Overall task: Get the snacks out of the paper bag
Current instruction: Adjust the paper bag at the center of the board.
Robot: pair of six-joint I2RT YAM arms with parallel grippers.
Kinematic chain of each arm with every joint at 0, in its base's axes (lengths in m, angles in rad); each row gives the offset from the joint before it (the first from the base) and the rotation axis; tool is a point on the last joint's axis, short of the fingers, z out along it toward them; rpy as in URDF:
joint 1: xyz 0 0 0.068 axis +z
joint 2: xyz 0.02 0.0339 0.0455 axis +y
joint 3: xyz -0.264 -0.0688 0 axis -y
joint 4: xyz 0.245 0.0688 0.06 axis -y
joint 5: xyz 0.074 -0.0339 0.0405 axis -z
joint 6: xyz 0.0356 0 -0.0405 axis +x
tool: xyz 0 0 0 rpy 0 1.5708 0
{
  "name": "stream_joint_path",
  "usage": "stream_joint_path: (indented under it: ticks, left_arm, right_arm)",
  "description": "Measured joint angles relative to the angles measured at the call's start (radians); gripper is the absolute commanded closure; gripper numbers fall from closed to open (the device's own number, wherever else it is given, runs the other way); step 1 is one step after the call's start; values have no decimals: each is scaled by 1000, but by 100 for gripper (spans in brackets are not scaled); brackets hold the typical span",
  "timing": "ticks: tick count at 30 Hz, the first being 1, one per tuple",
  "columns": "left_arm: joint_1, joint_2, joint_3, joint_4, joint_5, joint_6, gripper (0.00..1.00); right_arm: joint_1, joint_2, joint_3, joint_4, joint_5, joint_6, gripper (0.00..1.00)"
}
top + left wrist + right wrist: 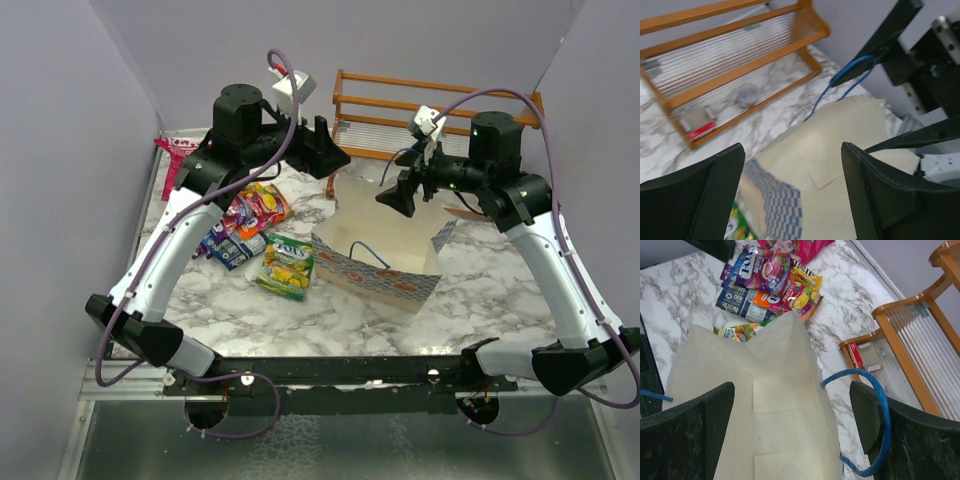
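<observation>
The left gripper point(791, 148) and the right gripper point(791, 389) are recorded with jaws spread wide and nothing clasped, the paper bag point(390, 245) lying just below both, and the snacks point(772, 277) heaped past the bag's far edge, ahead of the right gripper.

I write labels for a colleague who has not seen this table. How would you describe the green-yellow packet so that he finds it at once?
Find the blue-and-white checkered paper bag in the middle of the marble table. Beside its left side, seen from above, lies the green-yellow packet. Among the snacks it lies nearest the bag and alone is green and yellow.
</observation>
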Motion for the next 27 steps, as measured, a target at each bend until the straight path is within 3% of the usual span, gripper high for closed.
stream_joint_path:
  ticks: [5, 10, 27]
  left_arm:
    - [-7, 102, -10, 222, 208, -119, 43]
    - [-8, 218, 19, 350, 324, -232, 55]
    - [-105, 320, 9, 412, 365, -277, 62]
  right_arm:
    - [0, 1, 2, 7, -12, 6, 1]
    - [0, 1, 10, 13, -24, 28, 2]
    - [0, 6, 38, 15, -7, 58, 1]
